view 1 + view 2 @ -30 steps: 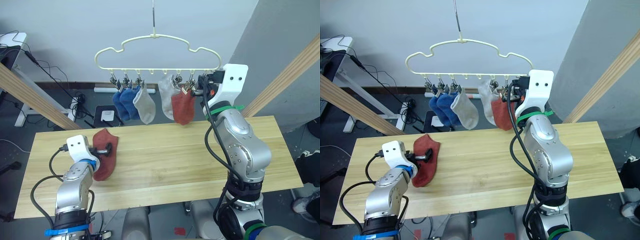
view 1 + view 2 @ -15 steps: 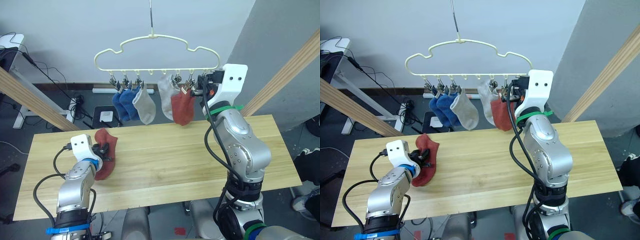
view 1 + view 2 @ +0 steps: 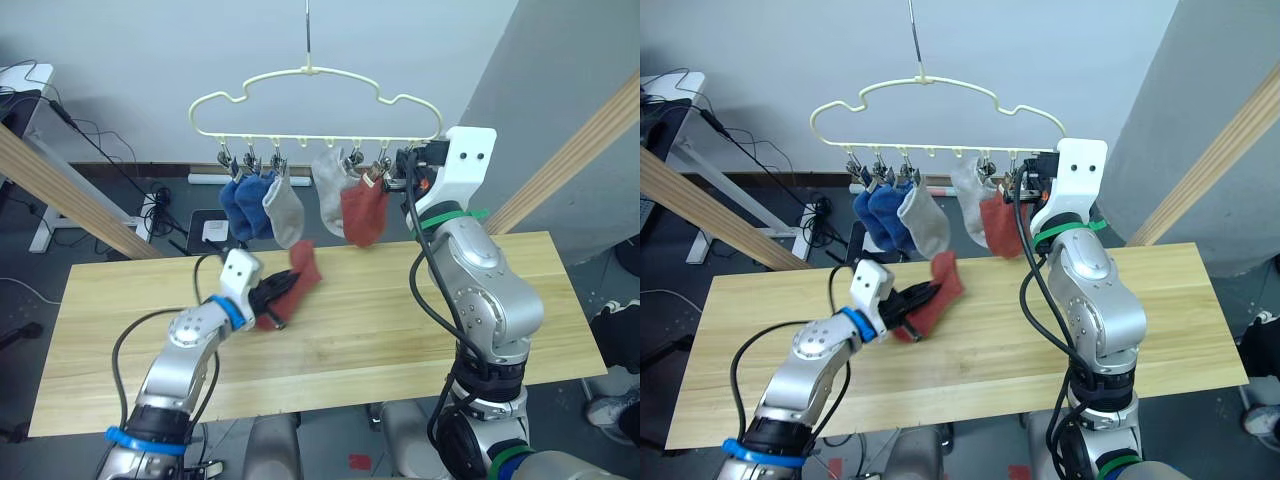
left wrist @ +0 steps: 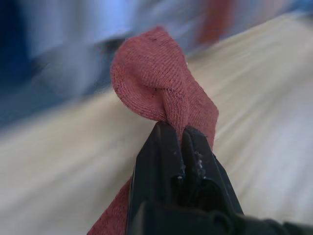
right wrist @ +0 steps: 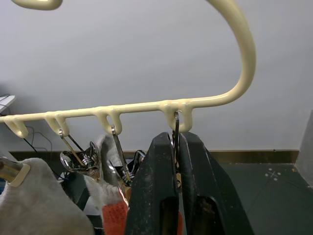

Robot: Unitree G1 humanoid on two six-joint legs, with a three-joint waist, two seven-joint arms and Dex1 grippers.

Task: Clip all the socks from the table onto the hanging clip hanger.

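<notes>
We're nearly done: 5 socks (image 3: 300, 200) hang on the hanger (image 3: 315, 105), the last red sock (image 3: 292, 285) is off the bench (image 3: 380, 320) w/ left gripper (image 3: 283, 295) jaws pinched on it, right gripper (image 5: 177, 161) jaws squeezing the end clip (image 5: 175, 128).

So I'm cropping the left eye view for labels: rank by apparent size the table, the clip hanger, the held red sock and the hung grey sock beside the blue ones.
1. table
2. clip hanger
3. and 4. held red sock and hung grey sock: about alike; the held one is bunched, so unranked.
</notes>
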